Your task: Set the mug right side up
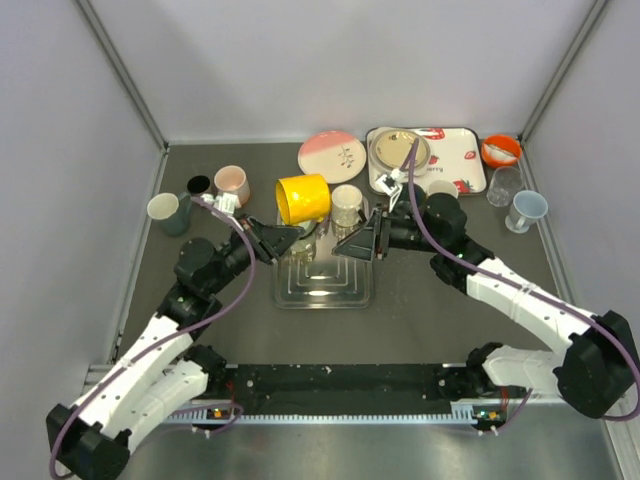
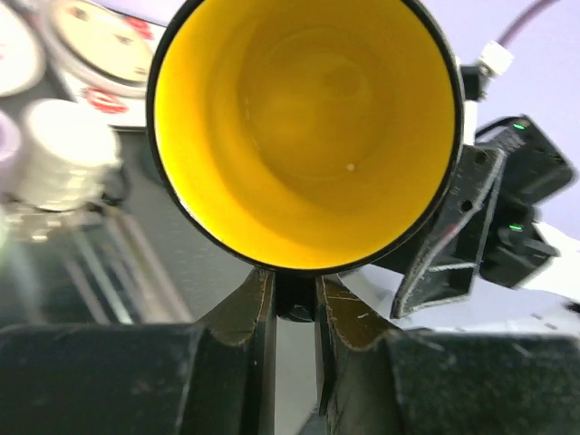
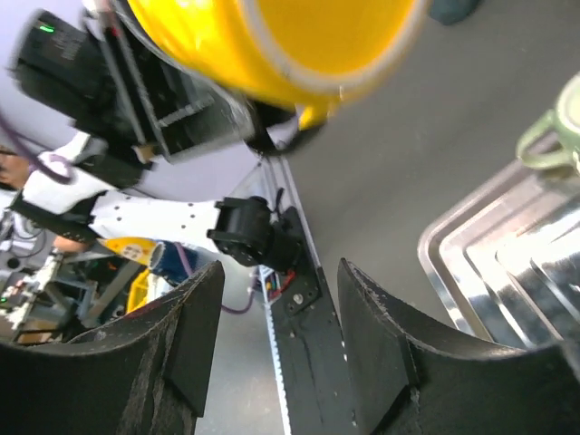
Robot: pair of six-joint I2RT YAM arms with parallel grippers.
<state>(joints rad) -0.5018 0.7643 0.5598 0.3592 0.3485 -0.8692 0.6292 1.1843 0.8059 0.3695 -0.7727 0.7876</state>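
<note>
Fingers (image 2: 258, 317) of the left gripper (image 1: 283, 238) pinch together on a dark part under the yellow mug (image 1: 303, 198), seemingly its handle. The right gripper (image 1: 357, 243), at the mug's four o'clock, stands apart and empty. The mug hangs on its side at the clear tray's (image 1: 322, 285) twelve o'clock, mouth facing the left wrist. This looks mid-turn. Next, roll that wrist until the mouth faces up, avoiding the cream mug (image 1: 347, 205) at three o'clock and the pink plate (image 1: 332, 155) beyond.
</note>
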